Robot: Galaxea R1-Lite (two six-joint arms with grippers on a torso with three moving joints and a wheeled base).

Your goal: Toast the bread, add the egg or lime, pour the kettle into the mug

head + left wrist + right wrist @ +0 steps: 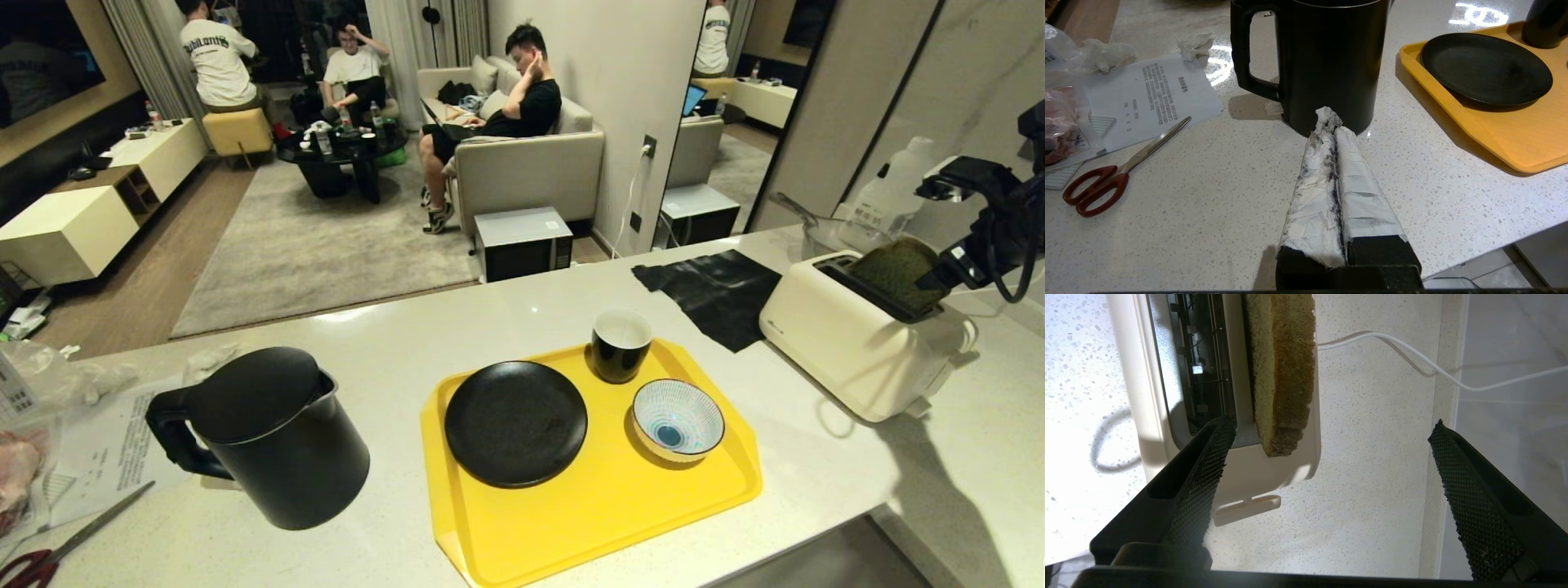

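Right pincer [1327, 473] nearest the lens: jaws spread wide, empty, hanging above the toaster [857, 343] at the bench's [457, 327] right end, pointing down at it. Bread [1282, 371] stands in the slot, top half proud, tilted against the slot edge. Risk, as I judge it: one finger sits over the open slot; a careless descent could knock the slice or jam it crooked, lever unpressed. Kettle [269, 441] left of the yellow tray [604, 506]; mug [620, 343] on the tray. Left pincer [1333, 134] closed, empty, parked low beside the kettle. Egg not seen.
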